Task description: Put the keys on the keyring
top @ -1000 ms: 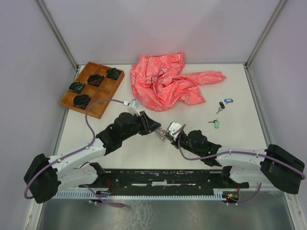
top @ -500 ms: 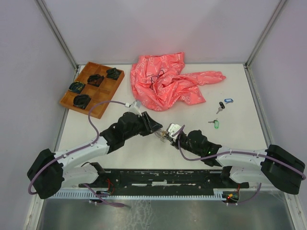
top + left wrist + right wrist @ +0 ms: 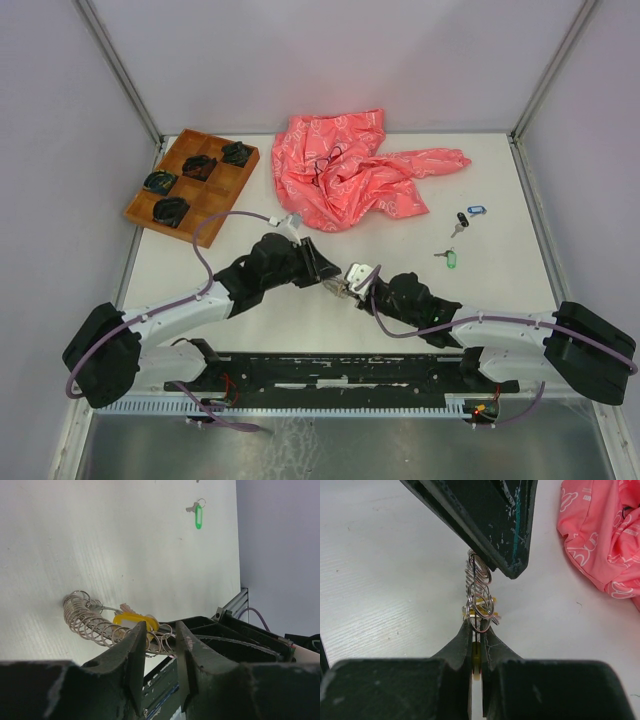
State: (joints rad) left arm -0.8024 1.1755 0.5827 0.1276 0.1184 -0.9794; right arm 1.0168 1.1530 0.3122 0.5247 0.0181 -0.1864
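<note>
The keyring (image 3: pixel 95 623), a coil-like grey metal ring, hangs just above the table between my two grippers; it also shows in the top view (image 3: pixel 340 288). A yellow-tagged key (image 3: pixel 134 621) sits on it. My right gripper (image 3: pixel 477 630) is shut on the keyring's (image 3: pixel 479 611) near end, with the yellow tag (image 3: pixel 478 666) between its jaws. My left gripper (image 3: pixel 158 639) is open, its fingertips on either side of the ring's coils. A green key (image 3: pixel 449 259) and a blue key (image 3: pixel 476 210) lie loose at the right.
A crumpled pink cloth (image 3: pixel 350 170) with a thin dark cord on it lies at the back centre. A wooden compartment tray (image 3: pixel 210 220) holding dark items stands at the back left. The green key also shows in the left wrist view (image 3: pixel 198 516).
My left arm has swung its elbow rightward and its gripper has lowered a little towards the keyring. My right gripper has stayed in place, still holding the ring.
</note>
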